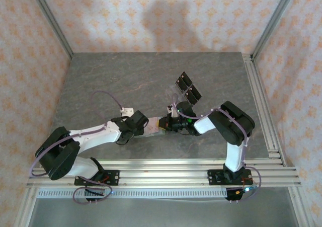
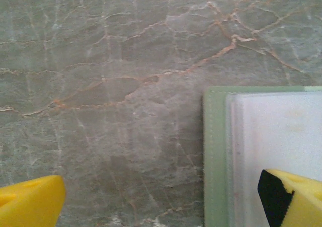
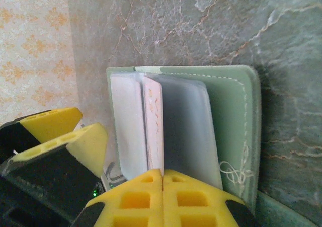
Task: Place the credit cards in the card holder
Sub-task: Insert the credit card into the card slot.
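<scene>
Right gripper (image 3: 162,174): nearest the lens in its own wrist view. Its two yellow fingers are pressed together with no gap, and the near edge of a credit card runs into the seam between them, so the card looks pinched there.
Credit card (image 3: 153,121): thin and pale, with a faint pinkish sheen. It stands on edge among the clear sleeves inside the open card holder.
Card holder (image 3: 234,121): sage green, lying open on the table, with a stitched border and a curly motif at its near corner. From above it sits between the two grippers, towards the front middle of the table.
Left gripper (image 2: 161,204): jaws spread wide, with nothing between them. One fingertip is over bare stone and the other over the holder's pale inner side; whether that one touches cannot be told.
Clear stand (image 1: 187,87): has black panels and stands just beyond the right gripper, apart from the holder.
Table (image 1: 126,81): grey-green stone with rusty veins.
</scene>
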